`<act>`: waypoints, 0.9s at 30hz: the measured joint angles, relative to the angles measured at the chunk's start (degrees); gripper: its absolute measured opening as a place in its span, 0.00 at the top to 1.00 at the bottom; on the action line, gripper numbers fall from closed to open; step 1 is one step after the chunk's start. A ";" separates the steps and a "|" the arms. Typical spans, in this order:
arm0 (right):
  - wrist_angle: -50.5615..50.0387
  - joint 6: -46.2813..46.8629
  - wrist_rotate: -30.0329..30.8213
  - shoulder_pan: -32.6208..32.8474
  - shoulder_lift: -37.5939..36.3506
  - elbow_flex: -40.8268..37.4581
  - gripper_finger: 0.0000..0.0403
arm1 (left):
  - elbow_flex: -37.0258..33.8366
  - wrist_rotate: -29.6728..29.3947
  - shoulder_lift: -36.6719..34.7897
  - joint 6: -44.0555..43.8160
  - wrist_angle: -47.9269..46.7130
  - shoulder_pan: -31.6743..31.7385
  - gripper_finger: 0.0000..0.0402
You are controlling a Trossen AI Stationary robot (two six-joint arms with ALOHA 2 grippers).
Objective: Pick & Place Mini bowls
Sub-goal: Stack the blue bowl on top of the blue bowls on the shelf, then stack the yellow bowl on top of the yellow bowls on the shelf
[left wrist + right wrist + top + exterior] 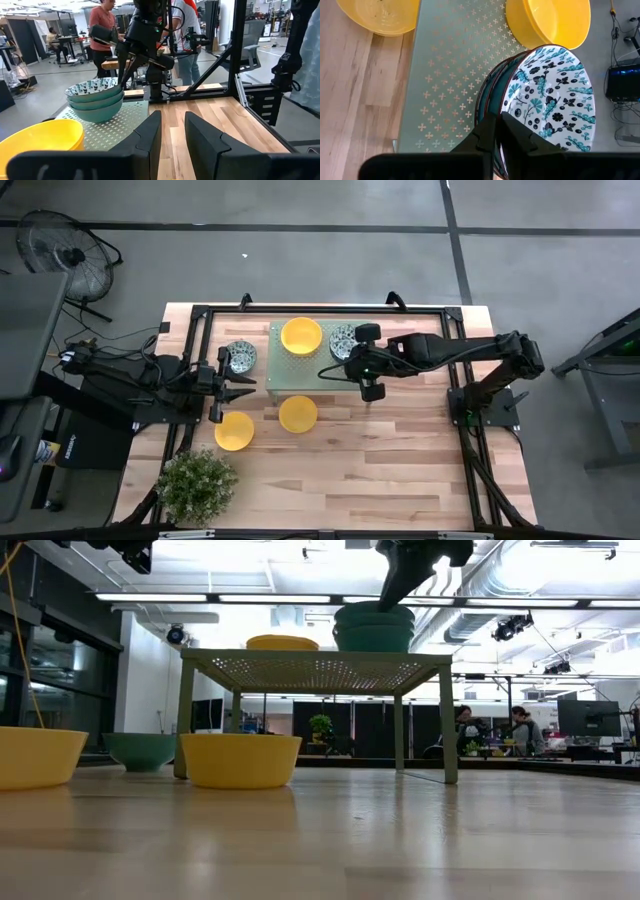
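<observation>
Right wrist view shows the right gripper [498, 131] pinching the patterned bowl stack's [547, 97] rim at lower centre; left gripper [172, 132], jaws parted, empty.

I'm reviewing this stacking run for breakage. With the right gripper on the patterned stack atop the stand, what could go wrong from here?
1. The right gripper pinches the rim of the top patterned bowl; pulling away could drag it and tilt the stack.
2. The stack sits near the edge of the green stand, so a nudge might send it off.
3. A yellow bowl sits close beside the stack and could get bumped.
</observation>
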 joint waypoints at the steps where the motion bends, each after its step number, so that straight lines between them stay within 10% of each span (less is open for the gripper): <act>1: -0.02 0.13 -0.13 0.00 -0.01 0.00 0.95 | 0.00 0.01 0.00 0.00 0.00 0.00 0.79; 27: 0.81 1.16 0.86 -0.02 -0.29 2.79 0.70 | 0.07 1.54 0.00 -0.27 -0.94 0.00 0.79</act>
